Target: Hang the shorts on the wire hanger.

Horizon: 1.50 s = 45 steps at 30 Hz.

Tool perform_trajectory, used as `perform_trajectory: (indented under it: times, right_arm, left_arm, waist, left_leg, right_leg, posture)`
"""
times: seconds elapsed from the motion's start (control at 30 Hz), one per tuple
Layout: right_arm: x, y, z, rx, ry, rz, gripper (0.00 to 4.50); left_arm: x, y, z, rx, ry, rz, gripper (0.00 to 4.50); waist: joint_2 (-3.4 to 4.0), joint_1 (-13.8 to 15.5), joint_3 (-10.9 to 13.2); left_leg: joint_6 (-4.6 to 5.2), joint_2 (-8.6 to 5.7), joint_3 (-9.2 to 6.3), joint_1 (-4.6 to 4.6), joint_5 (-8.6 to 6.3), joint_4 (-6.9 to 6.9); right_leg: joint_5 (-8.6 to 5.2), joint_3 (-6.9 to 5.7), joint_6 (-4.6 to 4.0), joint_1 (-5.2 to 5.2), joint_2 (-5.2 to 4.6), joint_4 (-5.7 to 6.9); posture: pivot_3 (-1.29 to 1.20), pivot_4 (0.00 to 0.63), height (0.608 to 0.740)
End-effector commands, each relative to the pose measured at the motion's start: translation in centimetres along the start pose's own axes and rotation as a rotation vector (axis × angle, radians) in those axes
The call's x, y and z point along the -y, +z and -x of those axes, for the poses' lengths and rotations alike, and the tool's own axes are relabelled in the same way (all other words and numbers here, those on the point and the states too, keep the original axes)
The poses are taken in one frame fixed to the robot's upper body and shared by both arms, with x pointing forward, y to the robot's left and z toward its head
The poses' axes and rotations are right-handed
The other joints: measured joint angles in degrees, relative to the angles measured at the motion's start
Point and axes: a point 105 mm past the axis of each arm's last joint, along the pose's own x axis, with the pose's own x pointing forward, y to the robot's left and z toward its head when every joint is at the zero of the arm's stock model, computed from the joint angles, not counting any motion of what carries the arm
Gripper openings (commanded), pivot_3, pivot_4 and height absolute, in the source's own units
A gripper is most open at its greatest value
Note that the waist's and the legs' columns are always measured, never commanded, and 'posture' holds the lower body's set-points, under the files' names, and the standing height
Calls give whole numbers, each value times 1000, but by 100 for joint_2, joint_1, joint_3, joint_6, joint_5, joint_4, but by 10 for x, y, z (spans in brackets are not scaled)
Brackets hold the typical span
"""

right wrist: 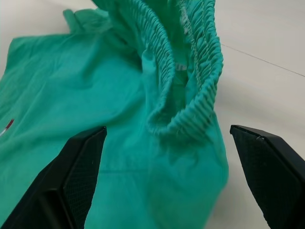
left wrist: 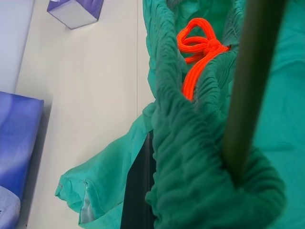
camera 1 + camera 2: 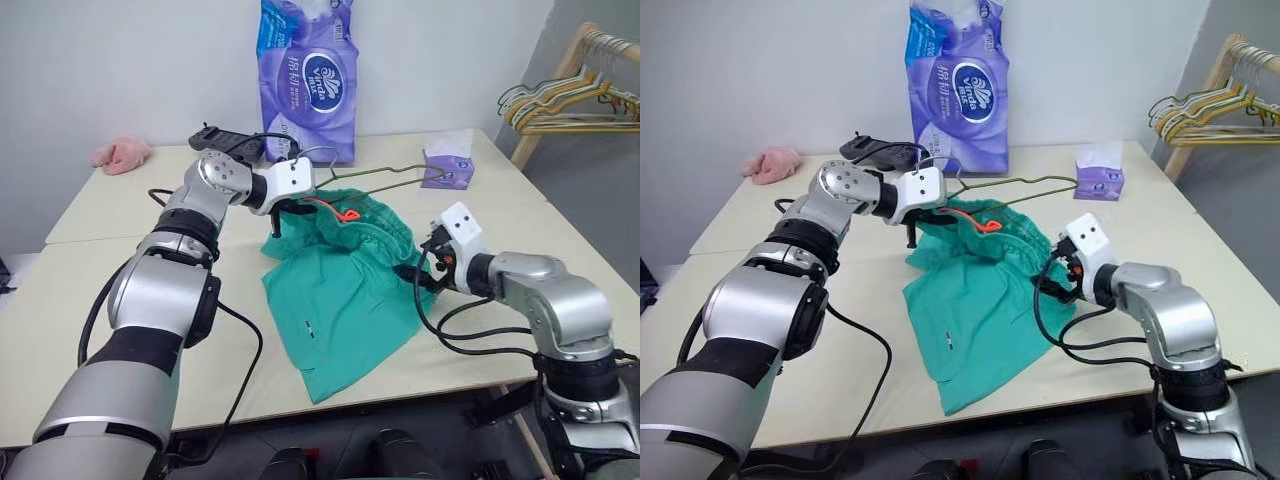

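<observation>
Left eye view: the teal-green cloth shorts (image 3: 335, 290) with a gathered elastic waistband lie near the middle of the pale beige table (image 3: 130, 210), legs spread flat toward the near edge, the waistband end raised off the surface with an orange drawstring (image 3: 340, 211) showing at its top. The thin olive-gold wire hanger (image 3: 395, 180) is held above the table, one end pushed into the waistband opening and its other corner reaching toward the small purple tissue box (image 3: 448, 165); in the left wrist view the wire passes through a fold of the bunched waistband. The left gripper (image 3: 280, 215) is clamped tight at the lifted waistband edge, where the hanger meets the cloth; I cannot tell whether it pinches the wire, the cloth or both. The right gripper (image 1: 167, 179) has its black fingers (image 1: 78, 167) spread wide, holding nothing, just beside the waistband's right end. Farther back stand a tall purple tissue pack (image 3: 310, 75), a dark flat device (image 3: 225, 140) and a small pink fluffy cloth (image 3: 122, 154). A cluster of yellow and pale hangers (image 3: 560, 100) hangs on a wooden rack (image 3: 575, 55) at far right.
</observation>
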Motion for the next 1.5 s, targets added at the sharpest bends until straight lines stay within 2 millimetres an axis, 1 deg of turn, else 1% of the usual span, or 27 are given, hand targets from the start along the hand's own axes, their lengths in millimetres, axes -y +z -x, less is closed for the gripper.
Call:
perform_trajectory:
  times: [0.03,0.2,0.3,0.33,0.4,0.53,0.63,0.77,0.87,0.93,1.0,1.07,1.13,1.2,1.27,1.33,1.4,1.5]
  right_arm:
    - [5,14,-3,56,-35,44,4428]
    - [11,18,-7,80,-67,51,4428]
    - [7,19,-8,83,-47,79,4428]
    - [6,17,-8,78,-43,92,4258]
    - [6,15,-8,76,-46,99,3842]
    - [7,11,-8,60,-54,157,2484]
    - [5,8,-9,57,-50,178,1371]
    - [8,3,-9,41,-57,201,18]
    - [18,-7,-6,-10,-88,237,18]
    - [27,-9,1,-22,-102,245,18]
    - [44,-11,15,-46,-129,281,18]
    - [56,-10,25,-60,-142,294,18]
    - [69,-10,37,-77,-152,308,18]
    - [78,-10,51,-102,-138,329,18]
    - [81,-8,60,-117,-116,342,18]
    - [81,-5,66,-126,-86,355,18]
    - [76,4,73,-122,-43,363,18]
    - [66,18,79,-111,13,369,18]
  left_arm:
    - [-14,11,11,41,58,-24,0]
    - [-14,10,12,41,62,-22,0]
    - [-14,11,12,41,64,-21,0]
    - [-15,11,12,42,66,-20,0]
    - [-15,12,12,45,69,-21,0]
    - [-16,14,12,55,70,-19,0]
    - [-16,14,12,58,69,-19,0]
    - [-14,13,13,63,62,-21,0]
    - [-13,14,14,84,51,-20,0]
    - [-8,18,15,132,17,-14,0]
    - [4,21,20,211,-80,10,0]
    - [13,21,26,259,-157,24,0]
    - [21,14,31,253,-206,29,0]
    - [26,6,35,223,-236,26,0]
    - [29,-2,37,177,-251,18,0]
    - [30,-6,38,147,-260,12,0]
    - [30,-10,37,100,-259,-21,0]
    - [33,-15,35,54,-270,-67,0]
  waist:
    - [-1,4,-1]
    - [-2,5,-4]
    - [-2,2,-6]
    - [-2,2,-6]
    - [-3,3,-6]
    - [-3,4,-8]
    - [-3,3,-14]
    - [-4,4,-17]
    - [-4,11,-18]
    - [-4,12,-19]
    - [-2,13,-20]
    - [0,9,-22]
    - [-1,2,-24]
    - [1,1,-25]
    - [-2,-6,-27]
    - [-3,-4,-33]
    - [-3,4,-34]
    - [-3,2,-34]
  left_leg:
    - [0,-1,-1,-1,0,0]
    - [-1,-2,-1,0,1,0]
    - [0,-2,0,0,0,0]
    - [0,-2,0,0,0,0]
    - [0,-2,0,0,0,0]
    - [-1,-2,0,-1,1,0]
    - [-1,-2,0,0,0,0]
    - [-2,-2,0,-1,2,0]
    - [-4,-3,0,-1,3,1]
    - [-4,-3,1,-1,2,1]
    - [-3,-2,1,-1,2,1]
    - [-4,-3,3,-1,3,2]
    - [-2,-2,5,0,2,2]
    - [-1,-1,5,0,1,2]
    - [0,-2,6,0,1,2]
    - [1,0,6,1,0,2]
    - [1,-1,5,1,0,2]
    - [3,0,6,1,-1,4]
  right_leg:
    - [0,-1,0,0,0,-1]
    - [0,-1,0,1,0,-1]
    - [0,0,0,0,0,-1]
    - [0,0,0,0,0,-1]
    - [0,-1,0,1,0,-1]
    - [0,0,0,1,0,-1]
    - [0,-1,0,1,0,-1]
    - [0,0,0,1,0,-1]
    - [0,0,0,1,0,-2]
    - [0,0,0,1,-1,-2]
    - [0,-1,0,1,0,-2]
    - [0,-1,0,1,-1,-4]
    - [0,0,0,2,0,-3]
    - [0,-1,0,2,0,-2]
    - [0,1,0,3,0,-3]
    - [0,0,0,3,1,-3]
    - [0,0,0,5,0,-4]
    - [0,1,0,6,0,-5]
  posture:
    - [-122,21,740]
    - [-118,19,740]
    - [-120,18,740]
    - [-119,17,740]
    - [-118,14,740]
    - [-116,8,740]
    - [-113,2,740]
    - [-107,0,740]
    - [-104,0,740]
    - [-109,0,740]
    - [-117,0,740]
    - [-128,0,740]
    - [-134,0,740]
    - [-138,0,740]
    - [-144,0,740]
    - [-148,4,740]
    - [-155,12,740]
    - [-163,6,740]
